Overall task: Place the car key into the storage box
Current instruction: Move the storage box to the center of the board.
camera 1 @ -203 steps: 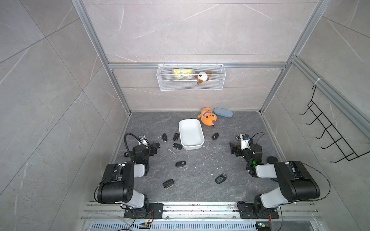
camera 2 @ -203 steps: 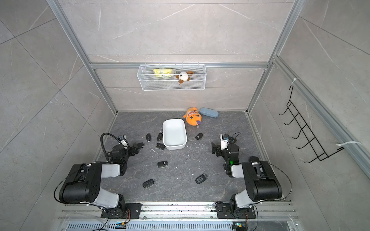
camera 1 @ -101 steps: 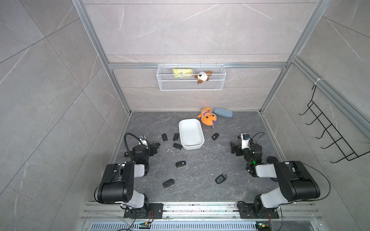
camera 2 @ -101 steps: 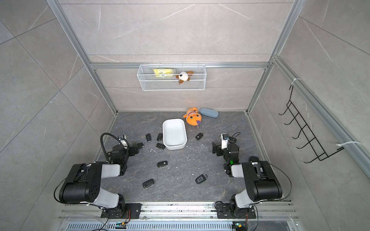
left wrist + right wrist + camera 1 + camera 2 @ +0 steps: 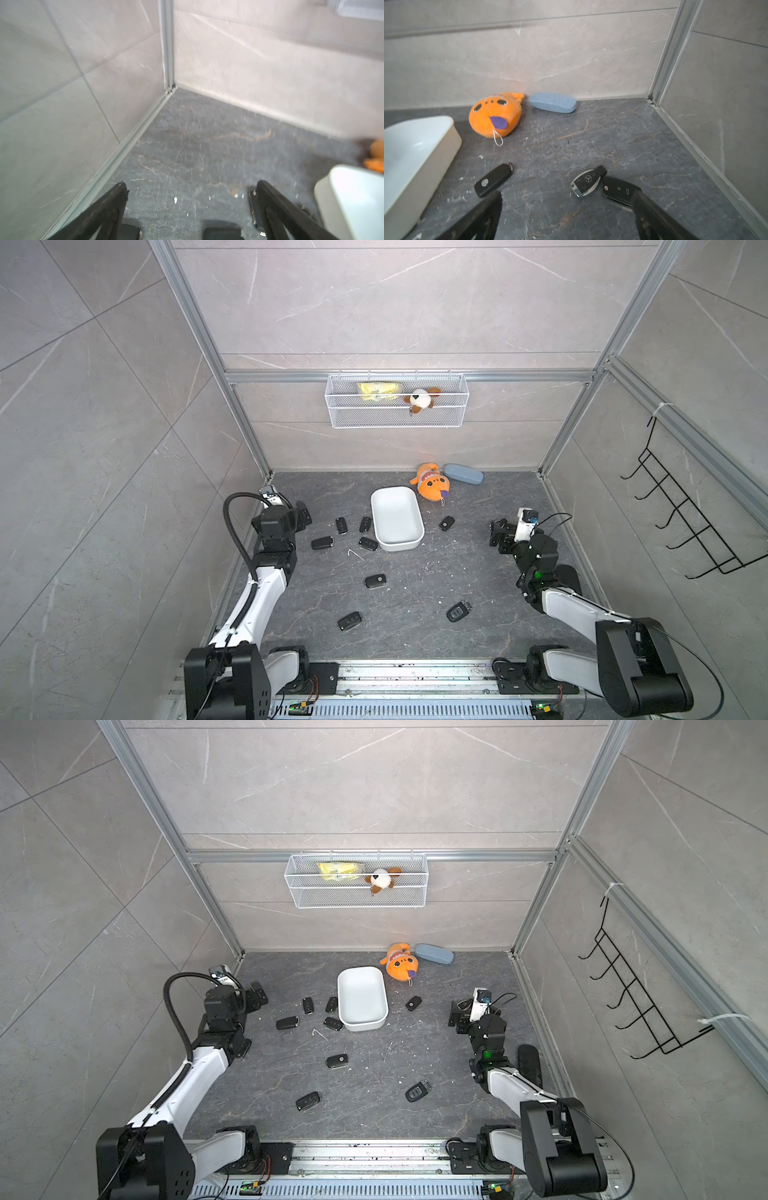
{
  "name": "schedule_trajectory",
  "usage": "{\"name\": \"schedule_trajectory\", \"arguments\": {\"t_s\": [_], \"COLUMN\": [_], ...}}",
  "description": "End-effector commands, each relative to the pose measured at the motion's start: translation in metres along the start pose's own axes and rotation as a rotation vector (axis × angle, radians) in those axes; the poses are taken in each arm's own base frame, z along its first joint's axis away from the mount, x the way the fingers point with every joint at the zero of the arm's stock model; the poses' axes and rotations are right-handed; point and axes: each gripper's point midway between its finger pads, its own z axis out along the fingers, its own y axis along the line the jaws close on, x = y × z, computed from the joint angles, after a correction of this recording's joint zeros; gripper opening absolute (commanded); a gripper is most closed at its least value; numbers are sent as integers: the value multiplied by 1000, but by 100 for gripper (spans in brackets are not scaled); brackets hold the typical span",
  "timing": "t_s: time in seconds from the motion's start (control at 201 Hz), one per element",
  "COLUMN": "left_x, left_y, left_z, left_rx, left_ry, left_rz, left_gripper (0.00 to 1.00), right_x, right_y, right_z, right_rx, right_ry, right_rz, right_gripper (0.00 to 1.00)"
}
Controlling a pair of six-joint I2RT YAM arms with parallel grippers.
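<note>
Counts of items seen.
At least ten car keys [image 5: 375, 581], one storage box [image 5: 400, 545], two plush toys [image 5: 432, 487], one blue case [image 5: 464, 474], one yellow packet [image 5: 379, 390].

jaws spread wide above dark floor [image 5: 207, 145]; white storage box [image 5: 353, 203] nearby.

Both top views: cam high over front rail [image 5: 415, 672], tilted down & fwd, far off, takes whole counter [image 5: 415, 614] up to back wall [image 5: 395, 323]; nearly same pic, shifted a bit sideways. Left wrist cam: low, close, looks past left tool [image 5: 191, 184] at back-left corner [image 5: 170, 89], blurred. Right wrist cam: low, close, looks past right tool [image 5: 566, 194] twd back-right corner [image 5: 652, 99]. All four catch white box [image 5: 425, 149] & orange toy [image 5: 496, 116].
</note>
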Motion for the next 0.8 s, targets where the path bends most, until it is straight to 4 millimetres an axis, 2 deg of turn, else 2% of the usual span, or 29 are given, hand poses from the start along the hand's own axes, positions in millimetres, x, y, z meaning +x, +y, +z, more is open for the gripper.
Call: {"name": "schedule_trajectory", "arguments": {"t_s": [0.0, 0.03, 0.105, 0.194, 0.324, 0.433, 0.582, 0.791], "left_x": [22, 21, 19, 17, 20, 32, 49, 62], "left_y": [11, 7, -2, -11, -23, -32, -46, -84], "left_z": [-9, -9, -10, -10, -6, -2, 1, 3], "left_rx": [-61, -49, -20, 15, 72, 110, 136, 191], "left_ry": [171, 196, 246, 267, 282, 331, 382, 419], "left_rz": [-78, -98, -147, -198, -225, -238, -235, -150], "left_gripper": [100, 100, 100, 100, 100, 100, 100, 100], "right_x": [-21, -26, -34, -38, -26, -22, -26, -38], "right_y": [0, -1, 5, -2, 5, 12, 18, 12], "right_z": [2, 5, 9, 15, 27, 33, 34, 32], "right_rx": [15, 27, 17, 105, 110, 73, 42, 74], "right_ry": [2, 20, 93, 203, 361, 370, 371, 356], "right_rz": [159, 231, 289, 405, 402, 412, 437, 426], "right_gripper": [99, 100, 100, 100, 100, 100, 100, 100]}}
